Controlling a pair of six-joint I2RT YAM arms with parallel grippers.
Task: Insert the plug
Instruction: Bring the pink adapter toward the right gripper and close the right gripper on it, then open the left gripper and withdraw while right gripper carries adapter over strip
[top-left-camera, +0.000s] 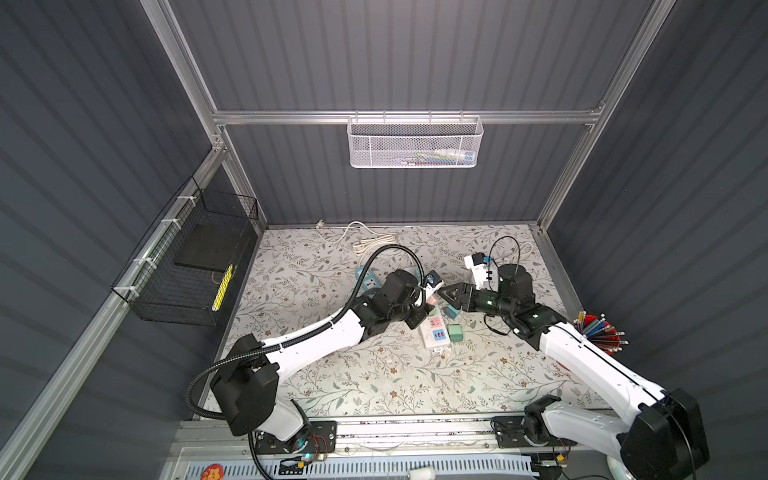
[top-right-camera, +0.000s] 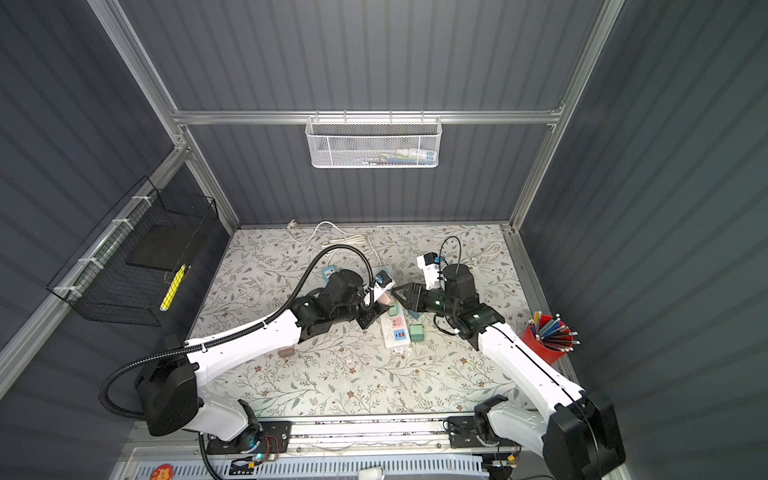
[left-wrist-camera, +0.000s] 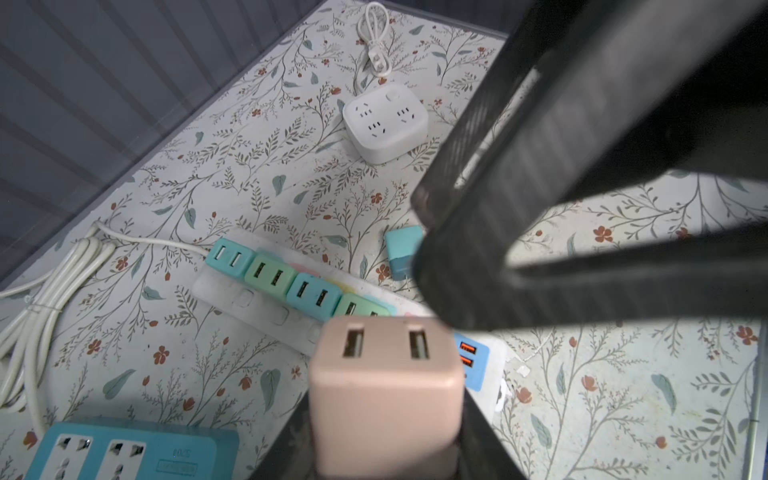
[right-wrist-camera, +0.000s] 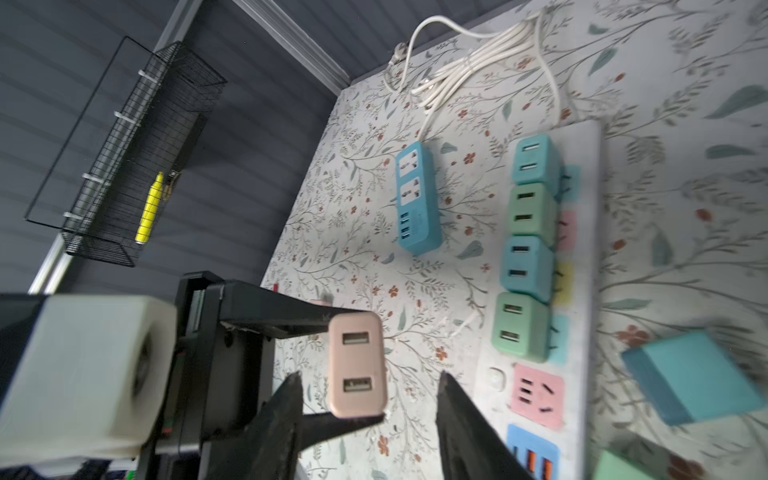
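My left gripper (left-wrist-camera: 386, 419) is shut on a pink plug (left-wrist-camera: 386, 395), a cube with two USB slots facing outward. It holds the plug (top-left-camera: 431, 298) well above the white power strip (top-left-camera: 432, 338). In the right wrist view the pink plug (right-wrist-camera: 357, 370) sits between the left gripper's dark fingers (right-wrist-camera: 291, 322). My right gripper (right-wrist-camera: 370, 376) is open; its tips stand apart on either side of the plug without touching it. The strip (right-wrist-camera: 590, 208) carries several teal and green plugs in a row, then a bare pink socket (right-wrist-camera: 538, 395).
A loose teal plug (right-wrist-camera: 698, 378) and a green one (top-left-camera: 455, 332) lie beside the strip. A blue power strip (right-wrist-camera: 417, 203), a white cube socket (left-wrist-camera: 385, 122), coiled white cable (top-left-camera: 374, 241) and a red pen cup (top-left-camera: 598, 332) also stand on the floral mat.
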